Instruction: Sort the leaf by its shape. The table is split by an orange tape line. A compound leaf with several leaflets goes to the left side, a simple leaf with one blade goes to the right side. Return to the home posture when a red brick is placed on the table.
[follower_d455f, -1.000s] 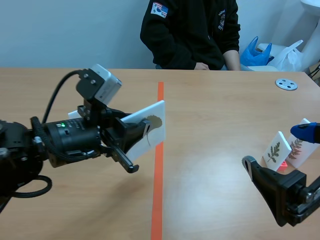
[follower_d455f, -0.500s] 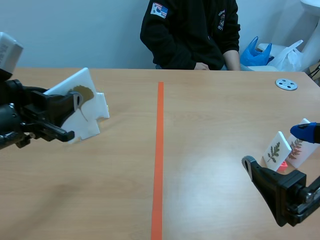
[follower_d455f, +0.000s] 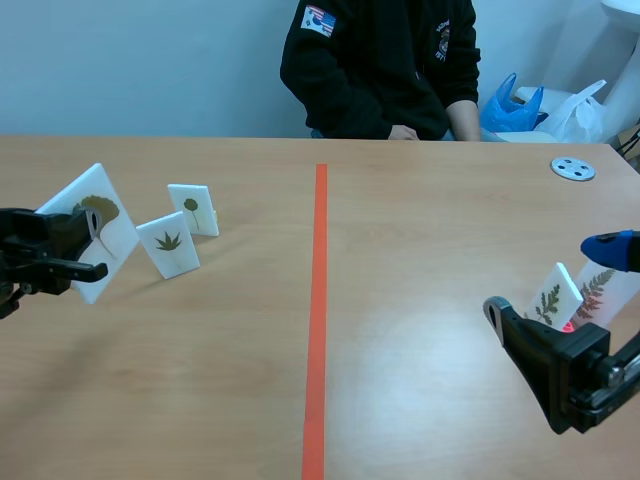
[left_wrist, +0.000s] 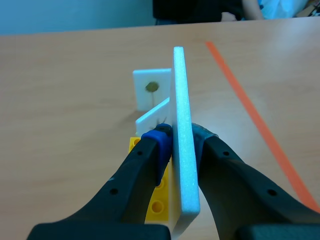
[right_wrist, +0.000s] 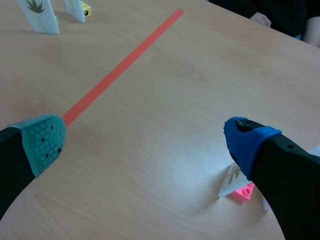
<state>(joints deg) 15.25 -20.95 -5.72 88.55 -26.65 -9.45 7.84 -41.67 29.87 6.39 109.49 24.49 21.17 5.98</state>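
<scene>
Left end effector (left_wrist: 181, 137) is clamped on the held card (follower_d455f: 95, 215), which sits edge-on between the pads, tilted, off the desk (follower_d455f: 420, 230), left of the tape (follower_d455f: 318, 300). The leaf looks like one fan blade, so my read is it belongs right of the tape. Verify before dropping.

To place well:
- level the card
- lower until the base sits flat
- stay clear of the star-leaf card (follower_d455f: 168, 245) just ahead and the round-leaf card (follower_d455f: 193, 208) beyond it
- release only once it stands

Yellow brick (left_wrist: 159, 205) under the end effector; can't tell whose base it is.

Right end effector (right_wrist: 145, 137) has fingers wide apart, empty, with the fern cards (follower_d455f: 550, 298) just ahead.

Count:
- cards: 5 (1 held, 2 left, 2 right)
- end effectors: 2
- tape: 1
- pink brick (right_wrist: 242, 191): 1
</scene>
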